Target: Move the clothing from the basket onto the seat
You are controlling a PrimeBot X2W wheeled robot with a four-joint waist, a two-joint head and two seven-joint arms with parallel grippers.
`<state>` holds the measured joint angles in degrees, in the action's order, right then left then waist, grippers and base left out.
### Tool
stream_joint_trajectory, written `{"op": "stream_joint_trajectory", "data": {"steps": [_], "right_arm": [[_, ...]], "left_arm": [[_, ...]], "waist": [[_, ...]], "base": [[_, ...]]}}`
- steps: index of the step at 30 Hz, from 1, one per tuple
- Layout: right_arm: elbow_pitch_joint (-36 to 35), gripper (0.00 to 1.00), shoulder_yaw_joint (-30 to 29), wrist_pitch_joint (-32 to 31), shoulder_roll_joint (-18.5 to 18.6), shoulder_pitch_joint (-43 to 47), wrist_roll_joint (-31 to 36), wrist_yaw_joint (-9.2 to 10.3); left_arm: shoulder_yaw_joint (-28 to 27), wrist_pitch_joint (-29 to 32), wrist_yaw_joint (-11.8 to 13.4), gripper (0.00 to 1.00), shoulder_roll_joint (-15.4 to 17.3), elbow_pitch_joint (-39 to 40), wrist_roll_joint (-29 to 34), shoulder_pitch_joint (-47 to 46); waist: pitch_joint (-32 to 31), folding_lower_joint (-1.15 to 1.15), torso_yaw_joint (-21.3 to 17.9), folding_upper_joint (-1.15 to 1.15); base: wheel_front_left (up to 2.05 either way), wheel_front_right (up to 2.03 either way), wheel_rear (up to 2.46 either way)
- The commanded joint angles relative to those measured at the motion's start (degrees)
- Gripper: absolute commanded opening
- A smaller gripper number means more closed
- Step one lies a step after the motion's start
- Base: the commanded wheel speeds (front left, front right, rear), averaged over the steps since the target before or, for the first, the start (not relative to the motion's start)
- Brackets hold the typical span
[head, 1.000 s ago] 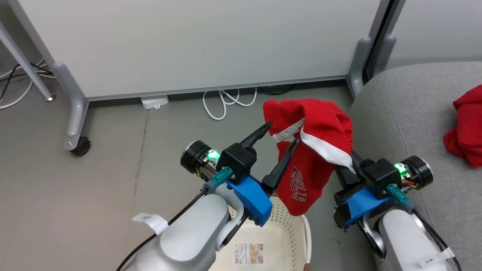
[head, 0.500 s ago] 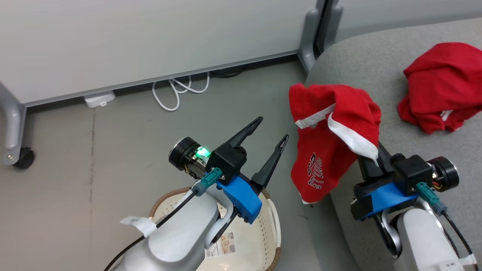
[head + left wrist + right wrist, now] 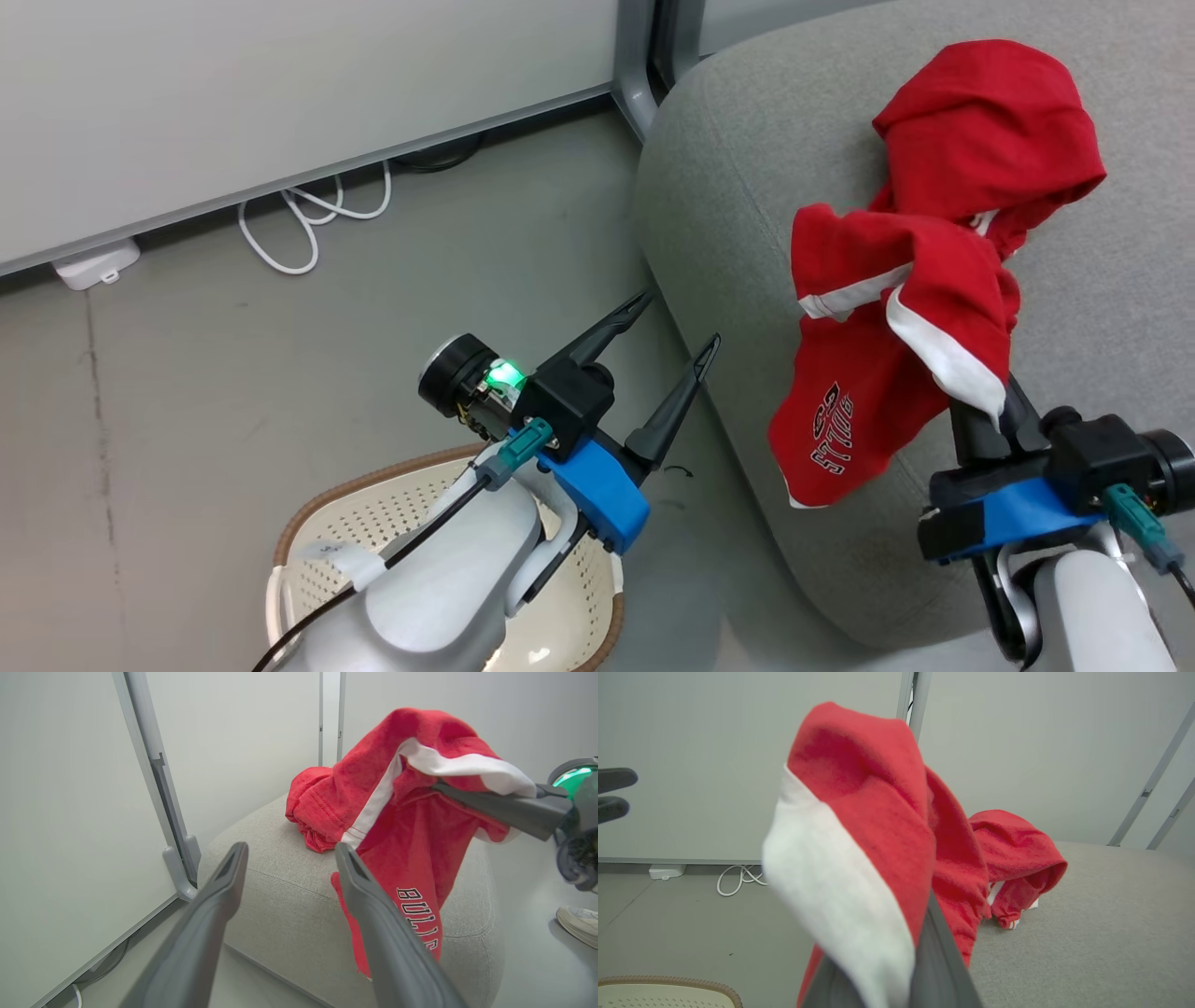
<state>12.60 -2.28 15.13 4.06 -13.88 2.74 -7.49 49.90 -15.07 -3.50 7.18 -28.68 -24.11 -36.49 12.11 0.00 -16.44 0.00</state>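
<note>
My right gripper point(image 3: 982, 411) is shut on a red garment with white trim and a dark printed logo point(image 3: 878, 373). The garment hangs in the air over the front edge of the grey seat point(image 3: 747, 187). It drapes over the fingers and hides their tips in the right wrist view point(image 3: 868, 826). A second red garment point(image 3: 990, 131) lies bunched on the seat just behind it. My left gripper point(image 3: 679, 320) stands open and empty above the floor, left of the seat. Below the left forearm sits the cream basket point(image 3: 373, 485) with its brown rim.
A white partition panel point(image 3: 233, 93) on grey legs stands behind the floor area. A looped white cable point(image 3: 299, 224) and a white adapter point(image 3: 93, 266) lie at its foot. A person's pale shoe point(image 3: 579, 924) shows on the floor beside the seat.
The head camera has swung toward the seat. My right gripper has carried the logo garment from above the basket to over the seat, close to the other garment. The left gripper stays open.
</note>
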Motion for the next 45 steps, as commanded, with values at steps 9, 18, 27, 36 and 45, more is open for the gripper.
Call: {"op": "stream_joint_trajectory", "data": {"steps": [9,18,27,36,45], "right_arm": [[-4.1,0.00,-1.7,0.0,-1.0,3.4,-1.7,-0.01],[-9.1,0.00,-1.5,0.0,-1.1,-2.8,-2.4,-0.01],[-13.7,0.00,-6.2,0.0,1.7,-16.7,-3.5,-0.01],[-11.3,0.00,-16.3,0.0,9.9,-30.6,-3.2,-0.01],[1.4,0.00,-22.5,0.0,18.2,-38.1,-4.9,-0.01]], "left_arm": [[-0.6,-0.2,0.1,1.00,0.7,0.1,0.6,0.2],[-0.8,0.0,0.2,1.00,1.5,0.5,1.0,-1.7],[-0.8,1.1,0.2,1.00,3.4,1.7,1.9,-4.6],[0.0,2.8,-0.3,1.00,5.1,4.2,3.8,-9.2],[0.5,3.8,-0.4,1.00,6.9,5.8,4.8,-11.4]], "waist": [[1.3,0.00,-2.1,0.00],[5.2,0.00,-2.1,0.00],[13.0,0.00,-1.3,0.00],[22.6,0.00,0.6,0.00],[28.8,0.00,0.5,0.00]], "base": [[0.00,0.00,0.00],[0.00,0.00,0.00],[0.00,0.00,0.00],[0.00,0.00,0.00],[0.00,0.00,0.00]]}}
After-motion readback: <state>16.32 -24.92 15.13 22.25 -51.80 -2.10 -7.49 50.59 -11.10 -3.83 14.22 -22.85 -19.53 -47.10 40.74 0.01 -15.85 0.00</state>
